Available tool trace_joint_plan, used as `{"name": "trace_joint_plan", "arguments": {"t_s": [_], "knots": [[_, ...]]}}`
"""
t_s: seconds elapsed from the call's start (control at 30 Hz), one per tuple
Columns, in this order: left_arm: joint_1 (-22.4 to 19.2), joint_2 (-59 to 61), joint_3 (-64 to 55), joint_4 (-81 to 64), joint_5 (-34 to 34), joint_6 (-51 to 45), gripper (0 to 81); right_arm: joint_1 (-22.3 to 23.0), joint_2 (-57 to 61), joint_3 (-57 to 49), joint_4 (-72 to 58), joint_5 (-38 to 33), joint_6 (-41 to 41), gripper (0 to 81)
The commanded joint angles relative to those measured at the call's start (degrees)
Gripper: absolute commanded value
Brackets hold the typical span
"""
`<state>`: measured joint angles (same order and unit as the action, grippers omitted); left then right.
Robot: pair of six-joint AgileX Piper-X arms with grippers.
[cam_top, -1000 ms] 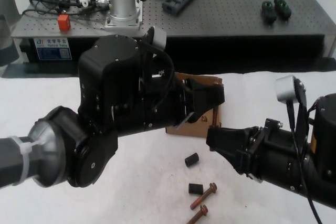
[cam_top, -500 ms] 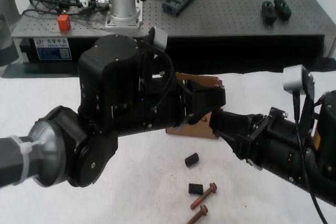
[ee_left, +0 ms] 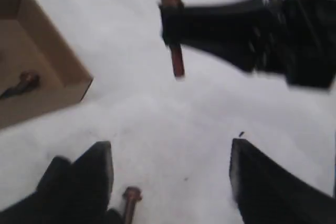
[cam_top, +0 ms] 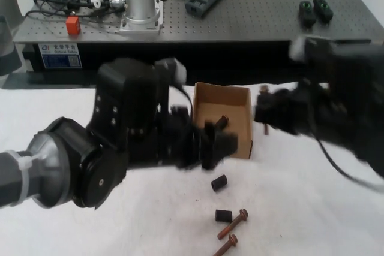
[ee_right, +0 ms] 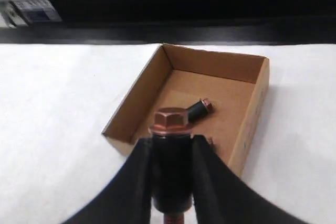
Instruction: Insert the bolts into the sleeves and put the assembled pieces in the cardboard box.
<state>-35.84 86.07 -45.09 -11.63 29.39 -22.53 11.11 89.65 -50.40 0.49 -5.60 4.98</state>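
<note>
White desk (cam_top: 300,220), two pieces (ee_right: 198,108) in cardboard box (ee_right: 134,103).
Right tool (ee_right: 171,148) clamps another piece (ee_right: 169,120); left tool (ee_left: 170,150) spread, empty; bolts (cam_top: 233,223), sleeves (cam_top: 219,182) loose.

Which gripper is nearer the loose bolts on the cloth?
Left. The left gripper hangs open close to the bolts; the right gripper holds a sleeved bolt beside the cardboard box.

R gripper (ee_left: 170,27) w/ bolt (ee_left: 177,62) near cardboard box (ee_left: 50,64)
</note>
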Motion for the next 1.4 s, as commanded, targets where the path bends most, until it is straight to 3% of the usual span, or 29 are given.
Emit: {"name": "trace_joint_plan", "arguments": {"t_s": [0.0,0.2,0.37,0.43,0.57,0.6,0.83,1.07,1.2,1.37], "knots": [[-2.97,0.99,-1.84,16.67,-5.06,16.49,43.3,-0.29,2.19,-2.93,1.43,-0.09,-1.41,3.3],[-8.36,7.56,-7.73,29.57,-10.20,26.83,43.1,-0.29,20.60,-24.54,16.36,-0.09,-1.80,3.3],[-9.67,14.24,-13.49,38.26,-12.90,30.75,43.1,-0.29,28.69,-34.62,26.20,0.54,-2.12,0.0],[-9.67,16.64,-15.77,41.55,-12.90,31.27,42.6,-0.29,29.87,-36.20,28.12,0.52,-2.44,8.8],[-10.18,20.17,-19.54,46.52,-12.90,34.34,39.2,-0.29,29.36,-36.50,28.12,0.31,-2.42,36.3],[-10.44,20.86,-20.23,46.99,-12.90,35.05,39.0,-0.29,29.02,-36.50,28.07,0.31,-2.42,39.1],[-13.54,23.98,-23.09,47.66,-15.19,35.34,38.2,-0.62,24.36,-36.50,27.89,0.31,-2.42,31.2],[-14.89,25.05,-23.15,48.70,-16.83,35.37,18.2,-1.66,17.45,-36.50,28.37,0.31,-2.47,31.0],[-14.89,25.05,-23.69,49.17,-17.33,35.37,1.1,-1.97,13.74,-36.50,30.96,0.31,-2.47,31.0],[-14.89,22.84,-24.81,50.30,-21.25,33.42,0.6,-2.64,8.72,-34.11,36.35,-3.55,-3.58,31.0]]}}
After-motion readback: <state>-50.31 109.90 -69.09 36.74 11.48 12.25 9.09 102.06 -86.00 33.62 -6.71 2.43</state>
